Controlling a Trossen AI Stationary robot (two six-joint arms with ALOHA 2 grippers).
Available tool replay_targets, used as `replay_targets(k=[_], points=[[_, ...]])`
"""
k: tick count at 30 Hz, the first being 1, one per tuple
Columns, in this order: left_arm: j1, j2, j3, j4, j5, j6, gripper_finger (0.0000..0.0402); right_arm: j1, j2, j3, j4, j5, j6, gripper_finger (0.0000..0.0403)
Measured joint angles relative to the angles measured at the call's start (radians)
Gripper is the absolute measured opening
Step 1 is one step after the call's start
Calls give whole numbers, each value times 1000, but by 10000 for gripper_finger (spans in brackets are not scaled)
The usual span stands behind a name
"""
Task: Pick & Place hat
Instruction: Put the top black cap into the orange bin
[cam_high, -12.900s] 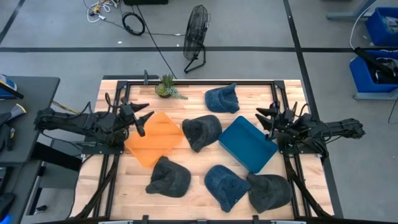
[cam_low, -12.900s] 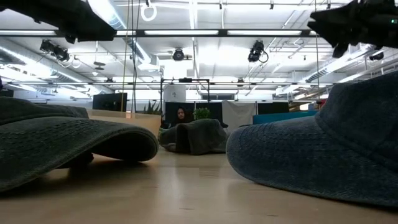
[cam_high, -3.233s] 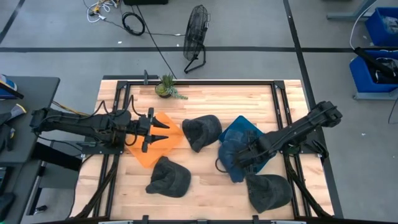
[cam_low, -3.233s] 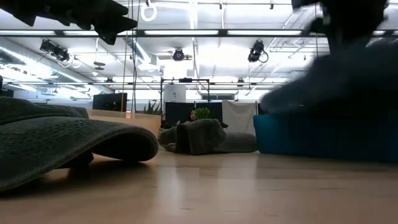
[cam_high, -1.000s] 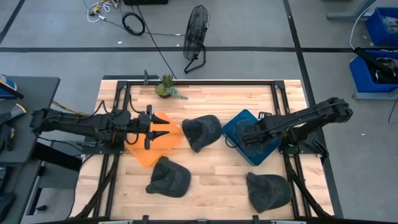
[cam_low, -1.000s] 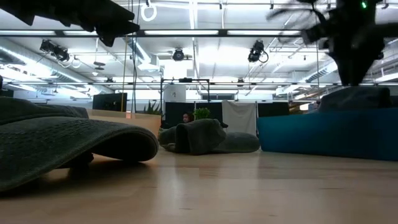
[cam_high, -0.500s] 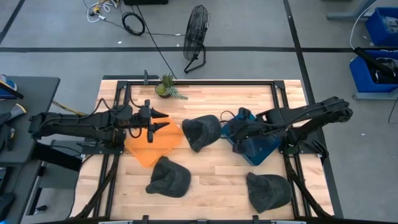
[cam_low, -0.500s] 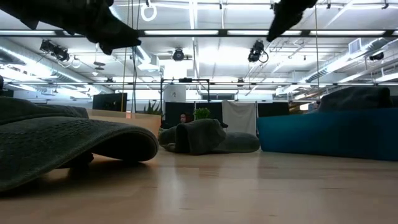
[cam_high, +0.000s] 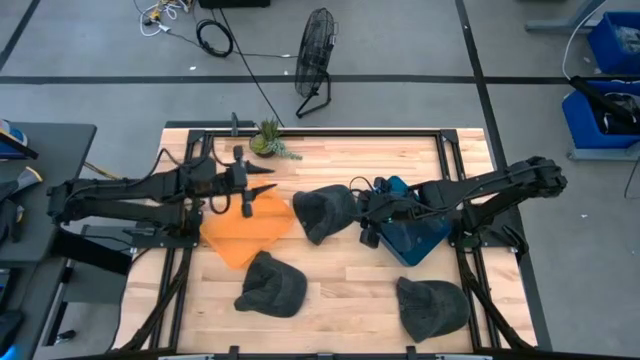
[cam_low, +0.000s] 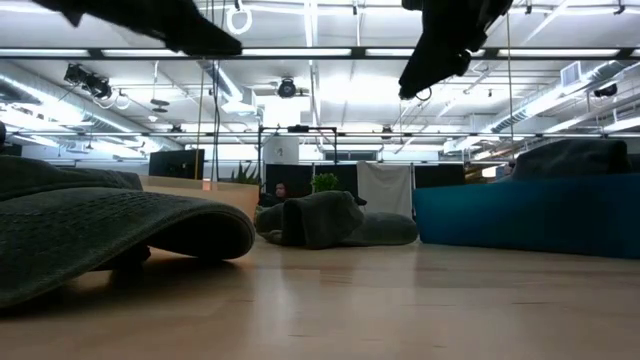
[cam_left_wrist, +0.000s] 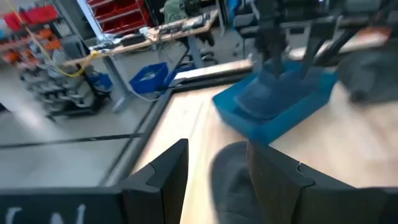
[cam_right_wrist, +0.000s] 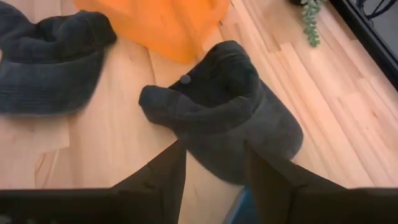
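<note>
Three dark grey hats lie on the table: one in the middle (cam_high: 323, 212), one near left (cam_high: 270, 285), one near right (cam_high: 433, 307). Blue hats (cam_high: 392, 188) rest in the blue tray (cam_high: 415, 240). My right gripper (cam_high: 361, 215) hovers open between the middle hat and the blue tray; in its wrist view that hat (cam_right_wrist: 224, 106) lies just ahead of the gripper (cam_right_wrist: 214, 155). My left gripper (cam_high: 258, 195) is open above the far corner of the orange tray (cam_high: 243, 232). In its wrist view the gripper (cam_left_wrist: 217, 155) faces the blue tray (cam_left_wrist: 280, 109).
A small potted plant (cam_high: 268, 142) stands at the far edge. Black frame rails run along the table's left and right sides. Bare wood shows between the two near hats (cam_high: 345, 290). In the low view the near-left hat (cam_low: 100, 230) fills the left foreground.
My right gripper has left the blue tray, risen and moved toward the table's left, stopping beside the middle dark hat; the blue hat stays in the tray. My left gripper has drifted toward the far edge, over the orange tray's far corner.
</note>
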Motion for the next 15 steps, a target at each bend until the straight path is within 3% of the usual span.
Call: replay_targets(k=[8, 15], points=[[90, 289, 156, -67, 9, 46, 168, -12, 0, 0, -25, 0, -3, 165], [119, 528, 214, -75, 118, 4, 168, -12, 0, 0, -40, 0, -3, 165]])
